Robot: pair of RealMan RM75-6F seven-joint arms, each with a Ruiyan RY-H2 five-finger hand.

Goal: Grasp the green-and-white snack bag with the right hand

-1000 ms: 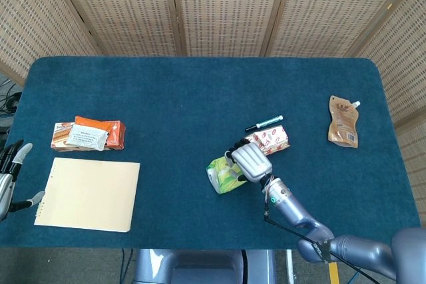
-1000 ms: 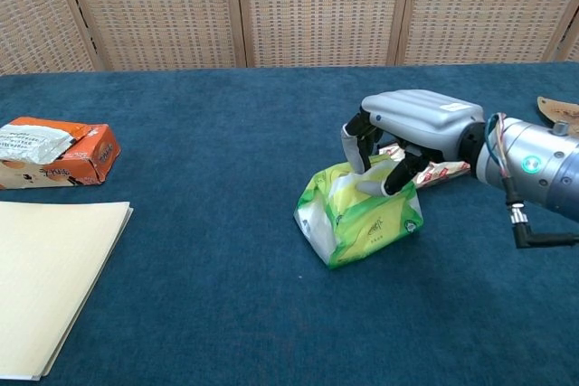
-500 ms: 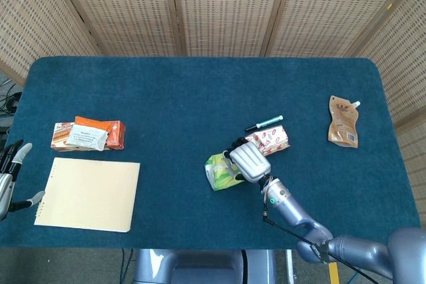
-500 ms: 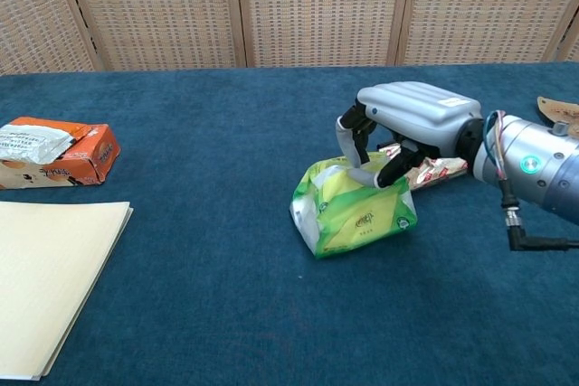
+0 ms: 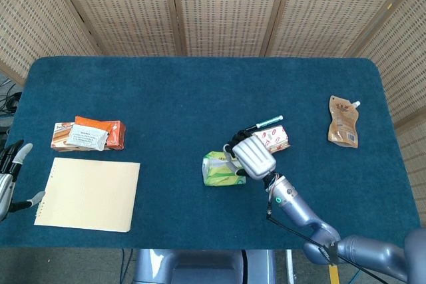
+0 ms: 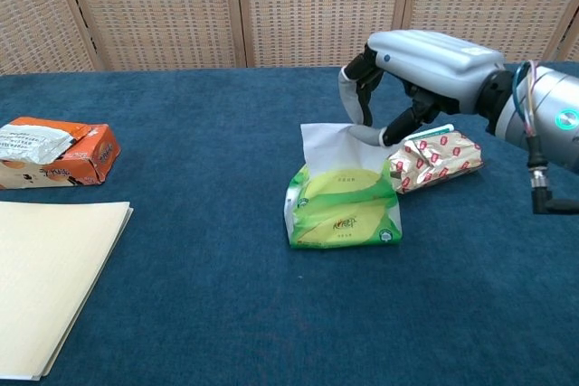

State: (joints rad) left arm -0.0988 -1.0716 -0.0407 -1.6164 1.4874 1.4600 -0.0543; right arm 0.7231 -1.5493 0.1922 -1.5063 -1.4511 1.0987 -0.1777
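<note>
Fingers of the right hand [image 6: 412,70] now pinch the white top edge of the green-and-white snack bag [image 6: 344,205], and the hand has risen since a second ago, when it was pressed down low over the crumpled pack. With that lift the bag has been drawn up and turned, so its printed green face looks toward the chest camera and its bottom seems to rest on the blue table [image 6: 226,314], near the middle and just left of the red-and-white snack pack [image 6: 436,158]. From overhead the hand [image 5: 253,157] covers the bag's right end [image 5: 218,169]. I'd say the grasp is made but thin, only a bit of film between thumb and finger, so the bag could slip or swing if pulled up fast. The left hand [image 5: 10,177] waits at the table's left edge, fingers apart and holding nothing, beside the manila folder [image 5: 90,194]; it has not stirred. The orange box [image 6: 54,153] sits far off.
</note>
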